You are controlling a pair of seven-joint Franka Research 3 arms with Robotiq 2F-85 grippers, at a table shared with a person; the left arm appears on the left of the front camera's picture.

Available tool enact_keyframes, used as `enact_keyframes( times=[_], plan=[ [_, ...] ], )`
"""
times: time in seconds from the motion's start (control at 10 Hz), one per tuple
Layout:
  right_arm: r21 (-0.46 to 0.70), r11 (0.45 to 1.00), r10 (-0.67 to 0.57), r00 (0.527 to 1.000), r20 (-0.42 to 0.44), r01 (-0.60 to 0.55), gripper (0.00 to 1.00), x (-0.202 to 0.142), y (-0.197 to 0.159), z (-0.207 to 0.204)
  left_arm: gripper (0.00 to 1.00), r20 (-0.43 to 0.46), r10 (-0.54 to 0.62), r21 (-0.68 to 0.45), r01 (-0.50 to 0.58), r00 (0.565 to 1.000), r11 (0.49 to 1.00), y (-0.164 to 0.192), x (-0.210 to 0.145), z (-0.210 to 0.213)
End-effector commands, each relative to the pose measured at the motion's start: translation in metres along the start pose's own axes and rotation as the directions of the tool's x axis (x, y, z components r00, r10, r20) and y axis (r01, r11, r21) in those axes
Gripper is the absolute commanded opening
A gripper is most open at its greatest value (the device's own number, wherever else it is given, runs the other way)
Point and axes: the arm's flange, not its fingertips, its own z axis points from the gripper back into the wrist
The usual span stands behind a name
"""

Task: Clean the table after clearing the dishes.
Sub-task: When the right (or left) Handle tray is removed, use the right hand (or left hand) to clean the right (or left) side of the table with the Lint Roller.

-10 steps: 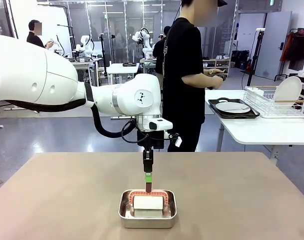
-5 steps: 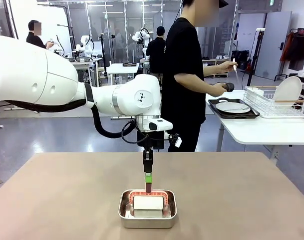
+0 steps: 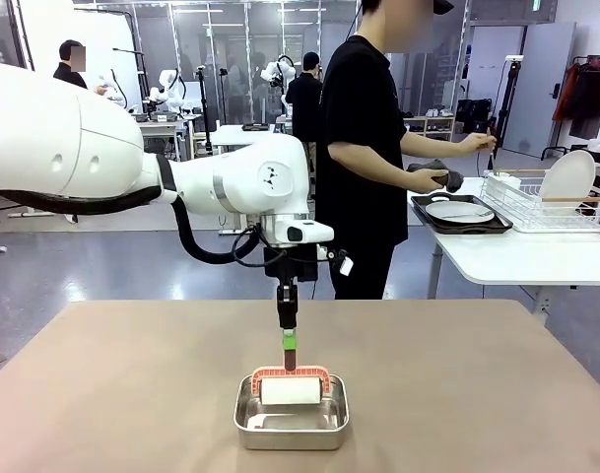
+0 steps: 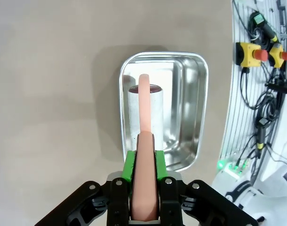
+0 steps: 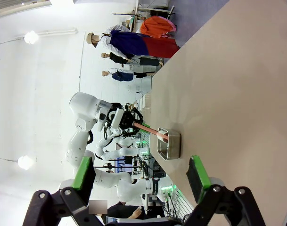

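My left pincer (image 3: 289,340), clamped on the roller (image 3: 291,391), has just lifted it a bit from the pan (image 3: 280,434) below; rolling the table (image 3: 477,394) comes next, I think.

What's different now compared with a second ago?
The left gripper, shut on the salmon-handled white cleaning roller, has lifted it partly out of the small shiny steel pan. The person's hand reached toward the white dish rack. Pan and tan table stayed put.
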Motion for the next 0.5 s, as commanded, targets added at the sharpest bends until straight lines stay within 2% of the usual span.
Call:
enact_keyframes(
  times=[0.0, 0.1, 0.2, 0.3, 0.4],
  plan=[
    [-0.01, 1.0, 0.0, 1.0, -0.003, 0.0, 1.0, -0.003, 0.004, 0.001, 0.21, 0.101, 0.025, -0.02, -0.023, 0.995, 1.0, -0.017, -0.016, 0.018],
    [-0.01, 1.0, 0.0, 1.0, -0.003, 0.0, 1.0, -0.003, 0.004, 0.001, 0.21, 0.14, 0.064, -0.012, -0.063, 0.988, 0.998, -0.025, -0.025, 0.032],
    [-0.01, 1.0, 0.0, 1.0, -0.003, 0.0, 1.0, -0.003, 0.004, 0.001, 0.21, 0.226, 0.165, -0.048, -0.159, 0.96, 0.986, -0.037, -0.039, 0.051],
    [-0.01, 1.0, 0.0, 1.0, -0.003, 0.0, 1.0, -0.003, 0.004, 0.001, 0.21, 0.271, 0.315, -0.107, -0.296, 0.91, 0.949, -0.051, -0.058, 0.066],
    [-0.01, 1.0, 0.0, 1.0, -0.003, 0.0, 1.0, -0.003, 0.004, 0.001, 0.21, 0.283, 0.388, -0.102, -0.375, 0.877, 0.922, -0.062, -0.08, 0.076]
  ],
)
